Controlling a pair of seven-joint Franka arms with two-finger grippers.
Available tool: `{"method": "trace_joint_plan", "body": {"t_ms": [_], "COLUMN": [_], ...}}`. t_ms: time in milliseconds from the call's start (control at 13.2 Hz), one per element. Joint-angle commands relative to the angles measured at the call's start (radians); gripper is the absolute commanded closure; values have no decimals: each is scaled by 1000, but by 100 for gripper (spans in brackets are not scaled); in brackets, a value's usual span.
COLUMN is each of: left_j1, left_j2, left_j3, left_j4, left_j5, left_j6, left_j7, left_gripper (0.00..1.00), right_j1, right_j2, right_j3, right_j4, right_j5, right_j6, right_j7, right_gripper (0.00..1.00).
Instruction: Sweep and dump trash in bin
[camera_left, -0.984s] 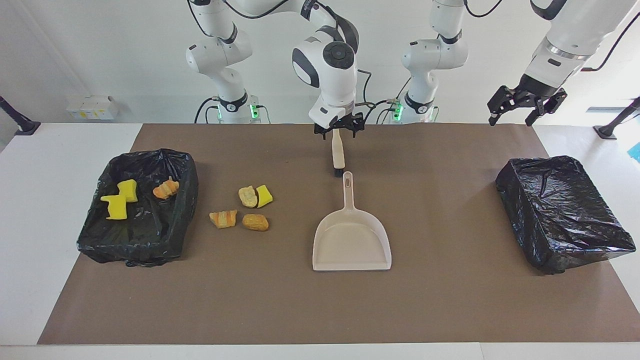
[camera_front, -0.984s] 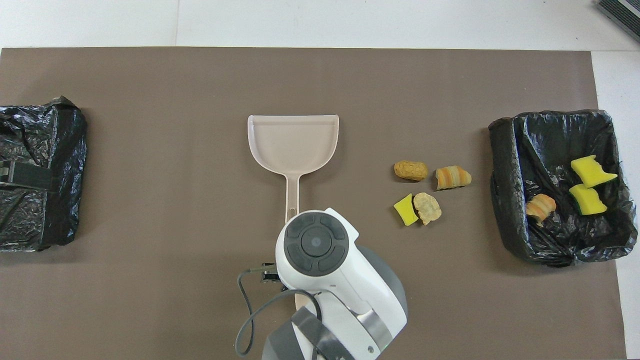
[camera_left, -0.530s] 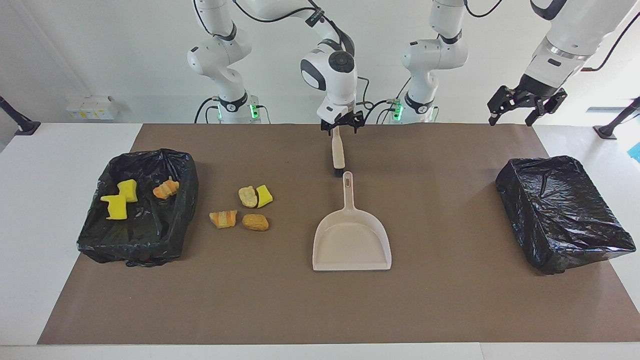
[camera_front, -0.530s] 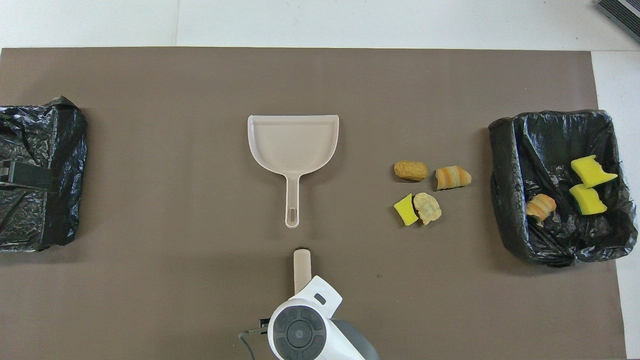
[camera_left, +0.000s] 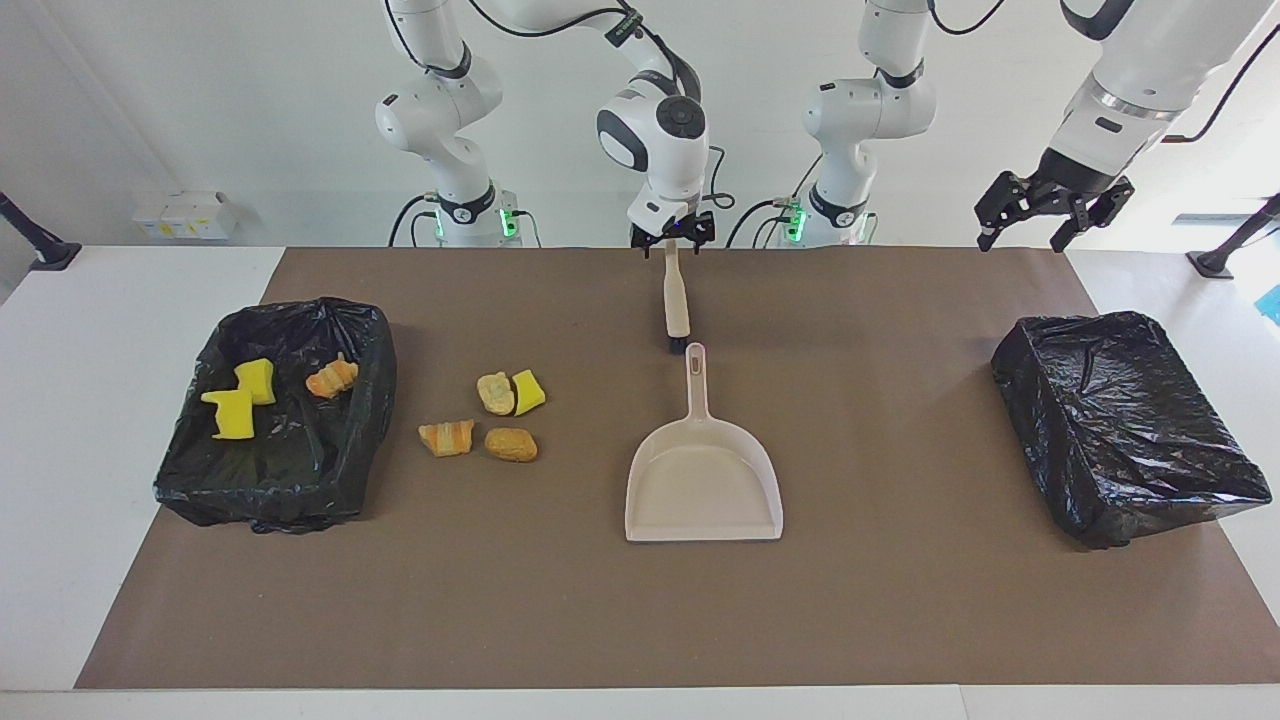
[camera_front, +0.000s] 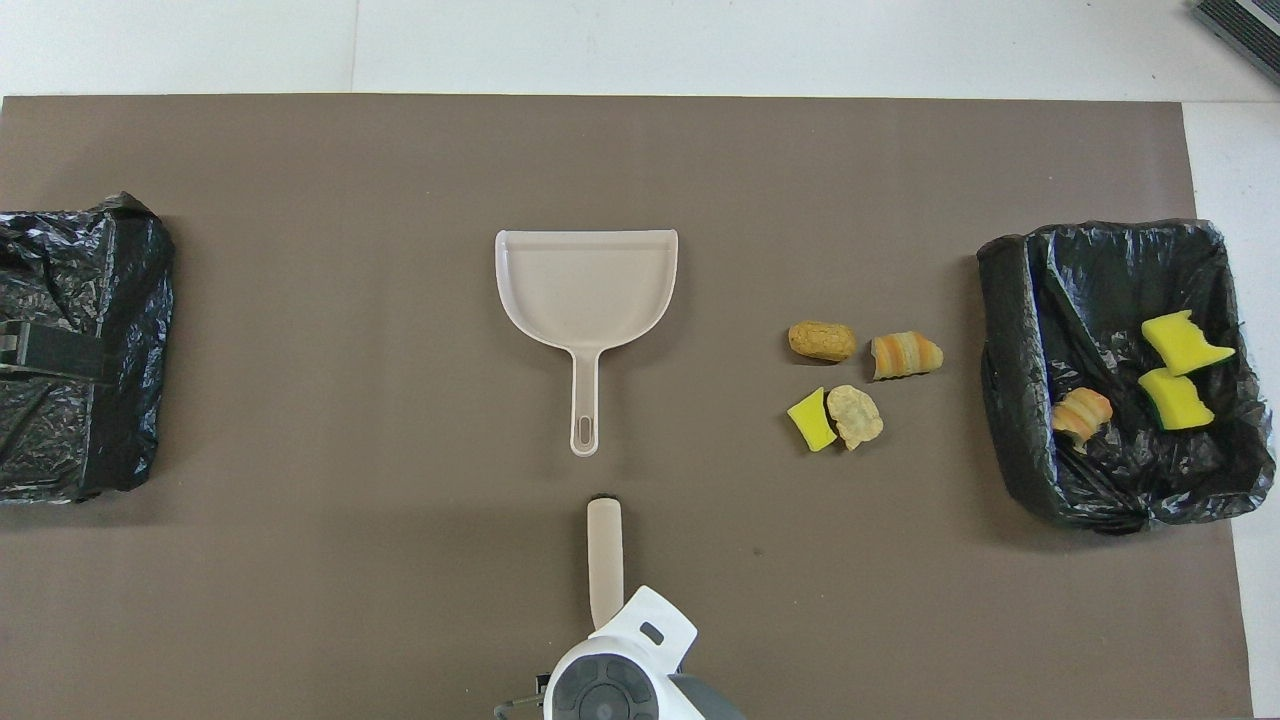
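Hovering over the robots' edge of the brown tabletop (camera_left: 900, 600), the right end effector (camera_left: 672, 236) spreads its fingers above the handle end of the beige black-bristled brush (camera_left: 676, 302), holding nothing. The left end effector (camera_left: 1052, 212) hangs open and empty over its own end, waiting. Farther out, the beige plastic dustpan (camera_left: 703, 470) lies flat. Four yellow and tan trash scraps (camera_left: 490, 420) lie beside the black-lined bin (camera_left: 375, 400), three more inside it. A second black-bagged bin (camera_left: 1125, 425) sits at the left arm's end.
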Motion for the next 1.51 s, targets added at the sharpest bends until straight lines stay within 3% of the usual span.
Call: {"method": "trace_joint_plan", "body": {"t_ms": [0,227,454,530,605,681,908,1211,1438], "left_j1": [-12,-12,-12,-13,-16,-16,-45,-140,-209], "left_j2": [1,1,1,4,4,4,3,21,81], "left_j3": [7,7,7,7,7,7,-3,-3,-3], "left_j4": [13,13,13,16,16,16,0,-83,-144], "left_j5": [14,14,14,14,14,14,1,-7,-41], "left_j6": [-13,-13,-11,-5,-4,-4,47,194,332], "left_j7": [-9,-9,-7,-6,-7,-2,4,-12,-16], "left_gripper": [0,0,0,0,0,0,0,0,0], "right_j1": [36,39,50,50,53,62,11,-104,-206], "right_j2": [-55,-65,-75,-74,-74,-68,-61,-120,-196], "right_j3": [-1,0,0,0,0,-1,-9,-12,-12], "right_j4": [-50,-59,-93,-93,-93,-90,-52,19,20], "right_j5": [23,26,26,26,24,20,11,-3,-87], "right_j6": [-1,8,37,46,78,103,88,-105,-219], "right_j7": [28,24,14,14,7,7,8,-74,-93], "right_gripper": [7,24,50,66,95,100,100,100,100]}}
